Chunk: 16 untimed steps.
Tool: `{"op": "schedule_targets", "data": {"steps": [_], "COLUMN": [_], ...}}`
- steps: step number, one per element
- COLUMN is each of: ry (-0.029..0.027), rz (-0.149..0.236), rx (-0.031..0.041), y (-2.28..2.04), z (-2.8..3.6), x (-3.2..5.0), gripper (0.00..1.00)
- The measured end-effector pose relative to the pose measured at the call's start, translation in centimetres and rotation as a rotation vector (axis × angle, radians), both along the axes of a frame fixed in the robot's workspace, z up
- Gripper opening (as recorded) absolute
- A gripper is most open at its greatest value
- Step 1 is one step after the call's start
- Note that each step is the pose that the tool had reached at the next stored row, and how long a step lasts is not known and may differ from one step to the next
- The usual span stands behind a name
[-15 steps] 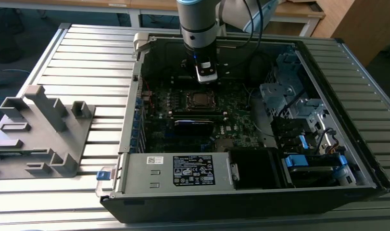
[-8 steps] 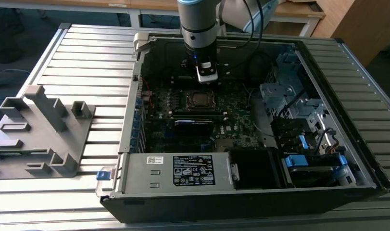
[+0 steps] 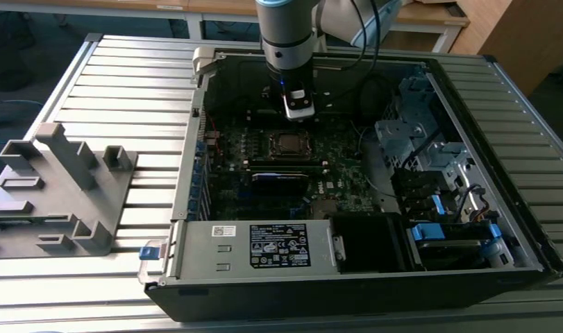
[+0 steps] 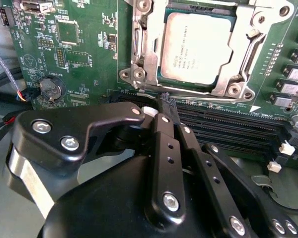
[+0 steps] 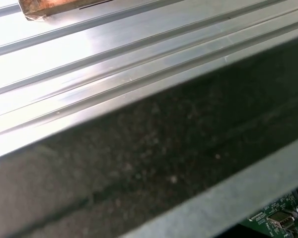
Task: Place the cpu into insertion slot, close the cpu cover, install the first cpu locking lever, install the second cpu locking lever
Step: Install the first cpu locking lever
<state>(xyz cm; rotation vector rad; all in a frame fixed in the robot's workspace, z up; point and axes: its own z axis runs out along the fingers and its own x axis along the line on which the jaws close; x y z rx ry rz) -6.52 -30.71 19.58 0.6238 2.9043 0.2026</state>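
Second wrist view: cpu sits in insertion slot, cpu cover flat around it; jaws pinched together, just beside.

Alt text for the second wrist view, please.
A flat square silvery cpu sits inside a thin silvery metal cover frame on a green circuit board. The black gripper hangs close in the foreground.

I'm looking into a robotics lab or workshop. A ribbed metal tabletop carries an opened computer case and a grey plastic jig. A robot arm hangs over the case, and wooden desks stand behind.
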Motion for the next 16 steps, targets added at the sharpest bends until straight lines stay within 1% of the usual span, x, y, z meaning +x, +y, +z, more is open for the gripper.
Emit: {"op": "schedule_targets", "data": {"steps": [4,8,12,16], "ry": [0.0000,-0.0001,-0.0002,-0.0004], "rz": [0.000,0.000,0.000,0.000], "rx": [-0.0026,-0.0028,-0.0027,-0.0025], "y": [-0.03,-0.03,-0.03,-0.02], "z": [-0.04,-0.04,0.25,0.32], "x": [0.01,0.00,0.01,0.01], "gripper": [0.10,0.10,0.10,0.10]}}
